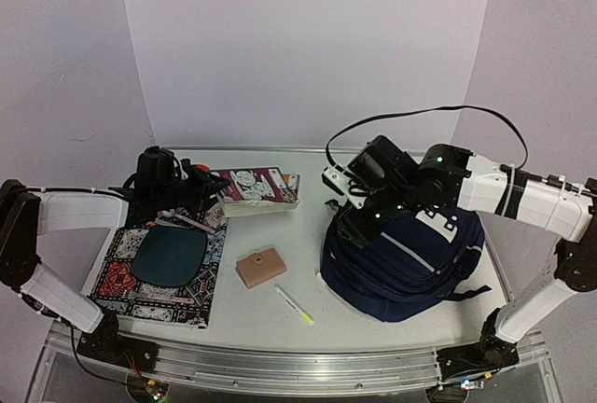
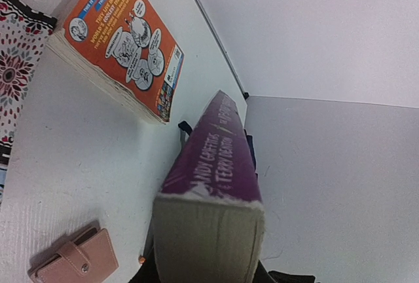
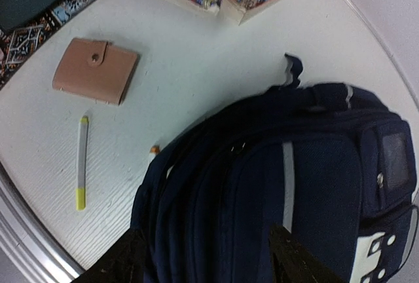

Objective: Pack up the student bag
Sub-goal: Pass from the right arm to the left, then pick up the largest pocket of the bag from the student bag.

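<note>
Books look like the first things to pack. The left tool (image 1: pixel 198 182) is clamped on one end of the purple book (image 2: pixel 213 158). We think it holds the book by the end so the rest can slide into the bag. The orange book (image 2: pixel 127 40) lies flat close by.

The bag (image 1: pixel 410 254) sits on the right side of the tabletop (image 1: pixel 280 226), front pocket up. The right tool (image 3: pixel 203 266) hangs right over the bag with its fingers apart and nothing in them. We guess it is there to pull the top wide. We cannot tell if the zip is undone. The purse (image 1: pixel 260 267) and pen (image 1: pixel 295 306) wait between book and bag.
</note>
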